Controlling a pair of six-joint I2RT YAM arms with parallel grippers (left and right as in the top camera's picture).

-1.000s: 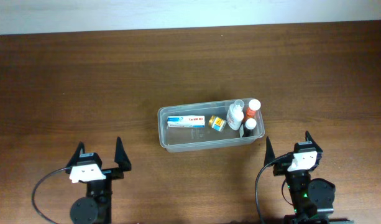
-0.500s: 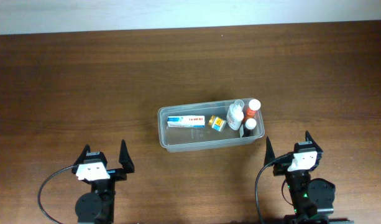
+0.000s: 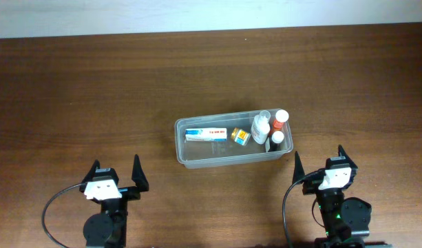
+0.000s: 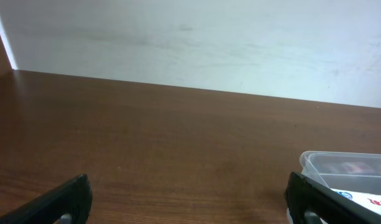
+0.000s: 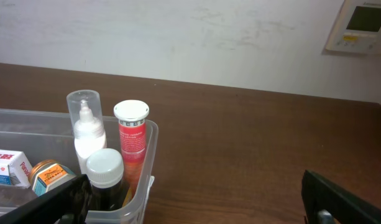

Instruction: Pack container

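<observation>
The container (image 3: 221, 154) sits right of centre on the brown wooden table (image 3: 93, 83). It holds a flat white-and-blue box (image 3: 206, 133), and at its right end a small orange jar (image 3: 241, 135), a clear-capped white bottle (image 3: 260, 128), a red tube (image 3: 280, 120) and a dark bottle (image 3: 277, 140). The left gripper (image 3: 115, 166), well apart, and the right gripper (image 3: 319, 160), near the container's right corner, have jaws spread wide, touching nothing

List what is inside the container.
The container holds a white-and-blue box, a small orange jar, a clear-capped white bottle, a red tube and a dark white-capped bottle. Anything beneath the box is hidden.
</observation>
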